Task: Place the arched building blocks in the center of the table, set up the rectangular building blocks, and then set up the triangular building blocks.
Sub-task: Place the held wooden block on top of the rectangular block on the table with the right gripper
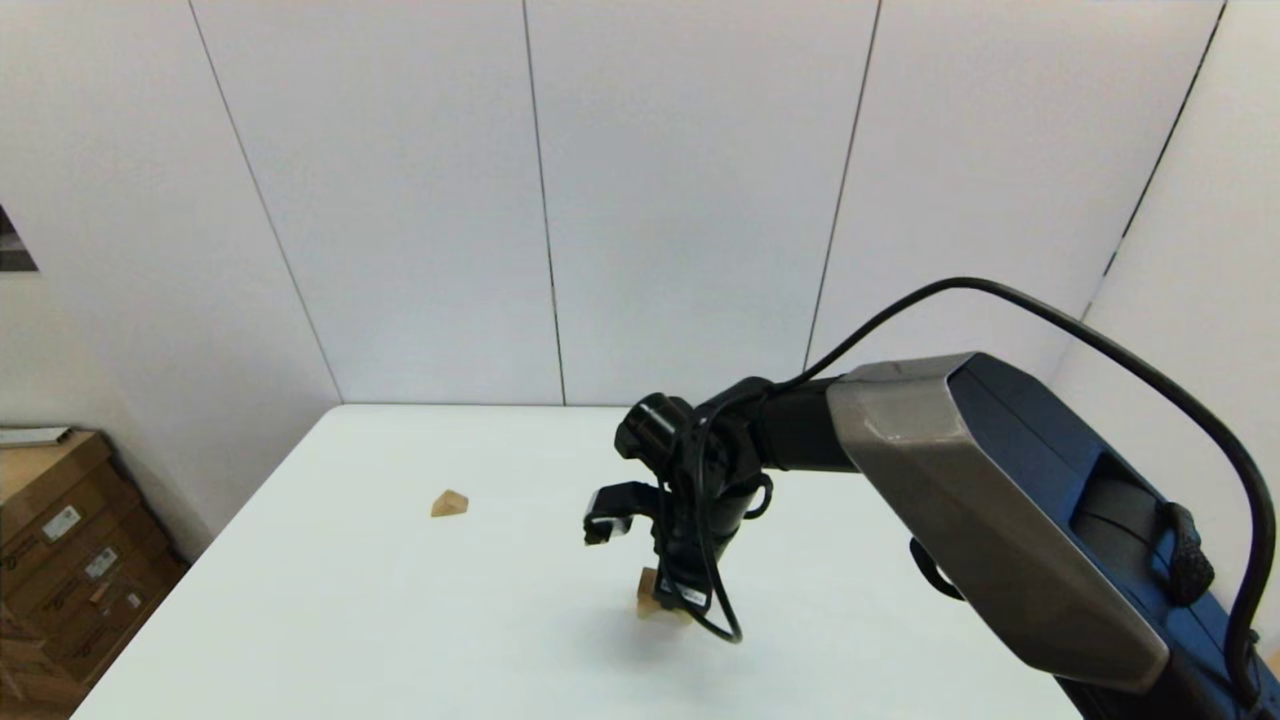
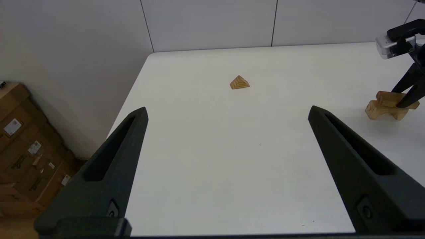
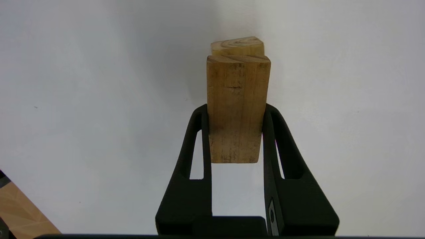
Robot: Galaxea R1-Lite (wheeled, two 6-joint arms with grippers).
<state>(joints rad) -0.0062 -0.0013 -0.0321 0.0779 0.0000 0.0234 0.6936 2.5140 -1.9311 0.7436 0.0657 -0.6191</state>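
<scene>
Right tool (image 3: pixel 236 113) low at centre-right of the head view, pinching the rectangular block (image 3: pixel 236 109) by its long sides: a solid light-wood bar with straight grain and a small dark nick on its upper face. Directly beneath it, the arched block (image 2: pixel 382 111), pale wood with a curved cut-out facing down, standing on the white surface (image 2: pixel 212 159); bar lying on top of the arch, at the right edge of the left wrist view. Triangular block (image 2: pixel 239 82), a small wedge with concentric grain on its end face, alone at upper centre of the left wrist view, well apart from the other two. Left tool (image 2: pixel 225 166) with fingers spread wide, holding nothing, above the near part of the surface. Pale panelled walls with thin dark seams behind. Brown cardboard boxes (image 2: pixel 23 149) with white labels at lower left; writing too small to read.
</scene>
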